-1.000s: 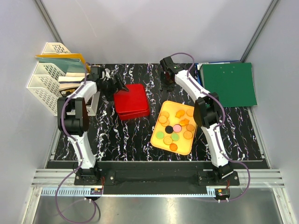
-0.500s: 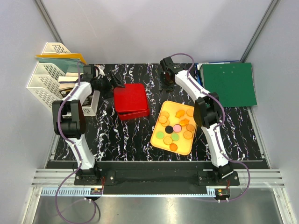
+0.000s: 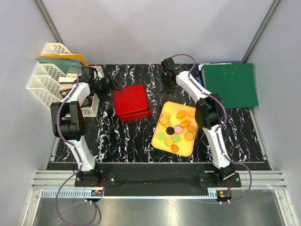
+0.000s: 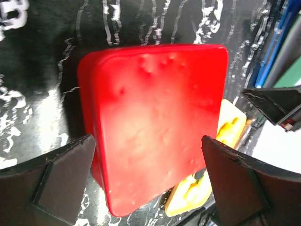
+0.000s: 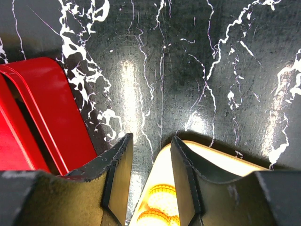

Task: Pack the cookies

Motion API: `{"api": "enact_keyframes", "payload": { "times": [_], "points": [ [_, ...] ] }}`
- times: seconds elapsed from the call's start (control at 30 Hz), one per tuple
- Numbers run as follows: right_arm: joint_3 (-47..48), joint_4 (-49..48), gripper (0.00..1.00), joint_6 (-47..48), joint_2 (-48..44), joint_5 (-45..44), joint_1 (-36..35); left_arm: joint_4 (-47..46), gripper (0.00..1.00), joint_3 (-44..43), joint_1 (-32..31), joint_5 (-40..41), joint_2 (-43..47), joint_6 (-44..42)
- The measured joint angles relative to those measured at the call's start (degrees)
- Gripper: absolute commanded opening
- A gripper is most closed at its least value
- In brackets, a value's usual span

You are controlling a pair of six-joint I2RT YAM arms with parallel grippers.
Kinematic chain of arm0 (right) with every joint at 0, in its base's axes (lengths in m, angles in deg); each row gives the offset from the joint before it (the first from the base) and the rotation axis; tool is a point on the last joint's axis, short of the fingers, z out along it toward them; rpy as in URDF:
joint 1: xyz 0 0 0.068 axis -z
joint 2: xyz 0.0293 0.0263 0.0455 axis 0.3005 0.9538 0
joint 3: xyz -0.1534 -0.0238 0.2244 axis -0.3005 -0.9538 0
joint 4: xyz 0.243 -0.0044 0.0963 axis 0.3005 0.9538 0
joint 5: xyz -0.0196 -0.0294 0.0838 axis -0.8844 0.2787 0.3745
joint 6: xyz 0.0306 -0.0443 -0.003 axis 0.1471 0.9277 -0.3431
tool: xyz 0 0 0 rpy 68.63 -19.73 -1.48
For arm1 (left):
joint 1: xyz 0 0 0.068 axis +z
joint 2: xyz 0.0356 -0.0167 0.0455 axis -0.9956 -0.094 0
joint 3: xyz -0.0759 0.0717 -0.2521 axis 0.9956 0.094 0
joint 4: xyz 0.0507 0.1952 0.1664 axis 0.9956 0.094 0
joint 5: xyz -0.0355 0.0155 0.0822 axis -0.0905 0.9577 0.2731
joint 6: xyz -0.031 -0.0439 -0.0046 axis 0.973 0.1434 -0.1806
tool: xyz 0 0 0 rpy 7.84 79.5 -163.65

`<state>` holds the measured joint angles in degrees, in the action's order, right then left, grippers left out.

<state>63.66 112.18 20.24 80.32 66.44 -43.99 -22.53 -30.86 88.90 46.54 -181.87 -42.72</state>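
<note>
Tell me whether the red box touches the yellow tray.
Apart. The top view shows a strip of black table between the box and the tray.

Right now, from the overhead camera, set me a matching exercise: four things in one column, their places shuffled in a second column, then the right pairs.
Things:
1. red square box
2. small round cookies
3. flat green folder
4. white plastic mesh file rack

Places:
A. on the yellow plastic tray
B. far right of the table
C. left edge of the table
D. left of centre, between rack and tray

Pairs: 1-D, 2-A, 3-B, 4-C
</note>
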Motion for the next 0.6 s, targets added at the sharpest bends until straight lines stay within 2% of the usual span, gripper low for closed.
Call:
{"api": "enact_keyframes", "payload": {
  "times": [0.17, 0.6],
  "points": [
    [-1.0, -0.3, 0.46, 0.0, -0.3, 0.0, 0.0, 2.5, 0.98, 0.1, 0.2, 3.8, 0.6, -1.2],
    [-4.0, -0.8, 0.42, -0.1, -0.3, 0.0, 0.0, 5.2, 0.79, 2.0, -1.0, 14.4, 2.6, -2.6]
  ]
}}
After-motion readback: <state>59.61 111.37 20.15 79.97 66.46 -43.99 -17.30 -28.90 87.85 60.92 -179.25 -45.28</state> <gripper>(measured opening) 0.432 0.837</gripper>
